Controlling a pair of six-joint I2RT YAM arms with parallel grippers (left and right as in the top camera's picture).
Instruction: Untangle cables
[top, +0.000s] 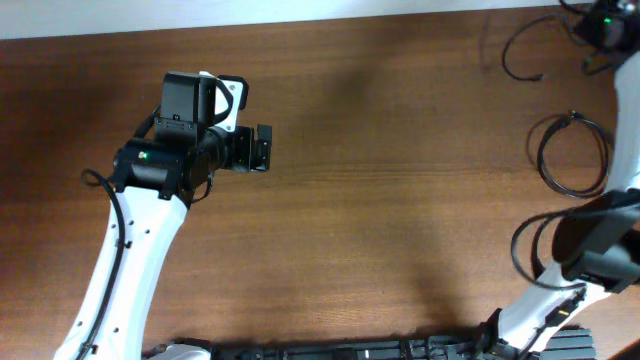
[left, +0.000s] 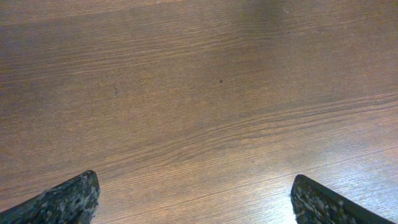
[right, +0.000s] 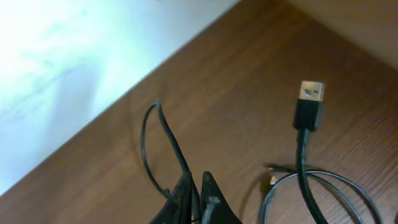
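Thin black plug-ended cables (right: 309, 115) at 2 o'clock of brown wooden tabletop (top: 400, 200), right pincer (right: 198, 186) clenched on one, left pincer (left: 196, 196) released.

Even warm light, soft shadows on the table (top: 400, 150); right wrist view blurred, glaring.

Two thin black cables (top: 542, 152) at the counter's (right: 249, 74) right edge, lying apart, not knotted. Thin cord (right: 173, 143) bends in an open arc, one part pinched in the right tool (right: 198, 182). USB cable (right: 303, 162) lies coiled in a loop, its plug (right: 310, 104) raised above the wood.
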